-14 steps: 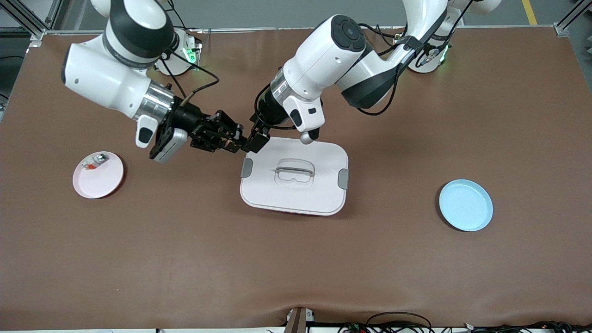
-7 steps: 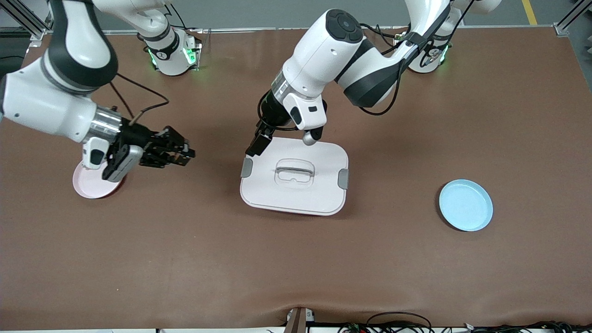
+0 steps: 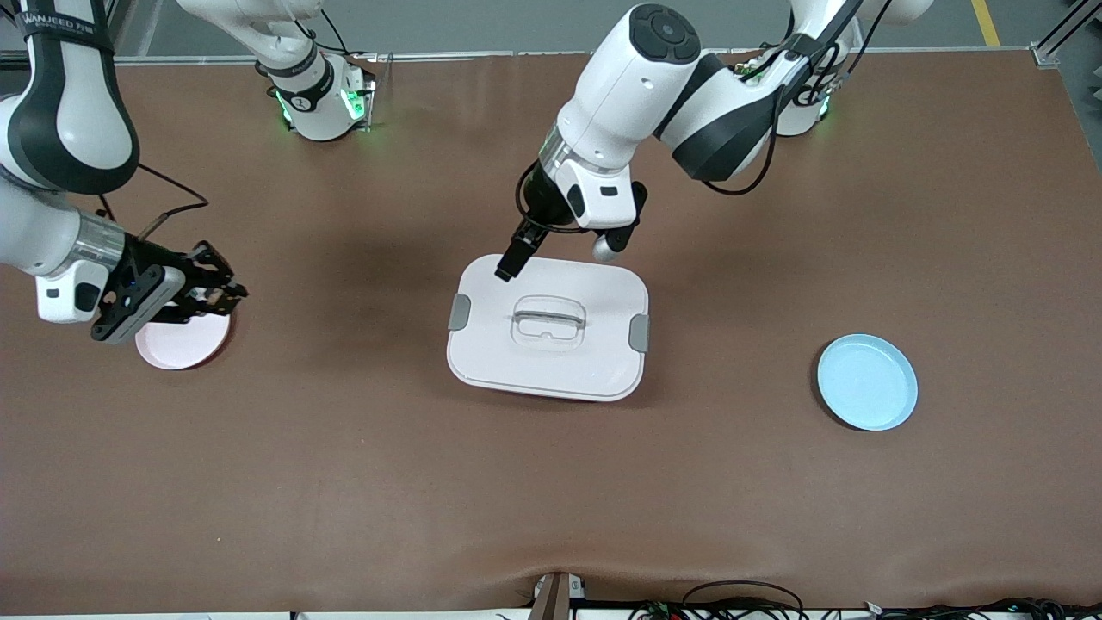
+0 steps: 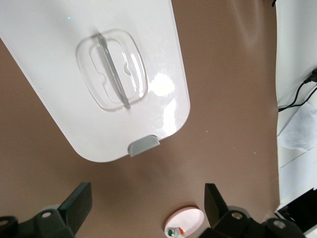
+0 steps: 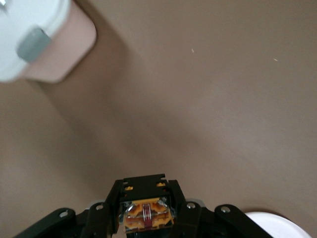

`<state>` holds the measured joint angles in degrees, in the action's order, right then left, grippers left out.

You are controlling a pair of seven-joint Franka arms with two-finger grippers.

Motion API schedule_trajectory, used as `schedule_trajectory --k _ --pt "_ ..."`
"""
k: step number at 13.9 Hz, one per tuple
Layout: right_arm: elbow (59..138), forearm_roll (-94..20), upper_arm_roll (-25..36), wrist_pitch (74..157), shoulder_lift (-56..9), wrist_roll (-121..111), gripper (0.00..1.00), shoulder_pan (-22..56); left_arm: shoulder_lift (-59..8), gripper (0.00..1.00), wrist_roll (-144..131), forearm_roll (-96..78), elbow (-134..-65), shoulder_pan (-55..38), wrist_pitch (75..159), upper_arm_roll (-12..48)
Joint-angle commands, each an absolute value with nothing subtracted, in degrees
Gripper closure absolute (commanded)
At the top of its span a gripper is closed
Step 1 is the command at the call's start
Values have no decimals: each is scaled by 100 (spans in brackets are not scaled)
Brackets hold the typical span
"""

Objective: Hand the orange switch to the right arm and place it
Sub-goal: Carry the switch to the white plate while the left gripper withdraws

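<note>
A brown counter [image 3: 344, 482] fills the scene, with 2 white arms based along its edge farthest from the front camera. At its middle sits a white lidded box [image 3: 548, 327] with a clear handle recess and grey clips at both ends. A pale blue plate [image 3: 867, 381] lies toward the left arm's end, and a pink plate [image 3: 176, 349] toward the right arm's end.

The right gripper [image 3: 225, 293] hangs over the rim of the pink plate, its fingers [image 5: 190, 213] pinching the orange switch [image 5: 145, 210]. The right wrist view shows the black block with its orange middle clamped between them, above bare counter, with a corner of the box [image 5: 34, 39] and a white sliver of the plate [image 5: 277, 225] also visible.

The left gripper [image 3: 510, 258] hovers over the box's edge nearest the arm bases, its fingers [image 4: 77, 203] spread wide with nothing between them. The left wrist view looks down on the box lid [image 4: 99, 74] and, farther off, the pink plate [image 4: 185, 220] holding a small whitish part [image 4: 174, 231].
</note>
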<state>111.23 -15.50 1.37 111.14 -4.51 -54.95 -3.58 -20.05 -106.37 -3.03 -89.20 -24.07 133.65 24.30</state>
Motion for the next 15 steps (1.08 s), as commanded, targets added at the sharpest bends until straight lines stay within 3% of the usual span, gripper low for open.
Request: schedule_trajectory --k 1,9,15 --pt "11039 -689 26 11161 -510 -6394 100 -501 -1294 0 -10259 -141 -9771 -2303 13237 2426" --pt "11548 -81 26 12197 -650 -9041 100 -984 -151 0 -9370 -141 -11047 -1776 12911 2452" --pt "12479 492 26 13550 -747 -9237 100 -1318 184 0 -8123 -246 -11206 -1196 12043 2452"
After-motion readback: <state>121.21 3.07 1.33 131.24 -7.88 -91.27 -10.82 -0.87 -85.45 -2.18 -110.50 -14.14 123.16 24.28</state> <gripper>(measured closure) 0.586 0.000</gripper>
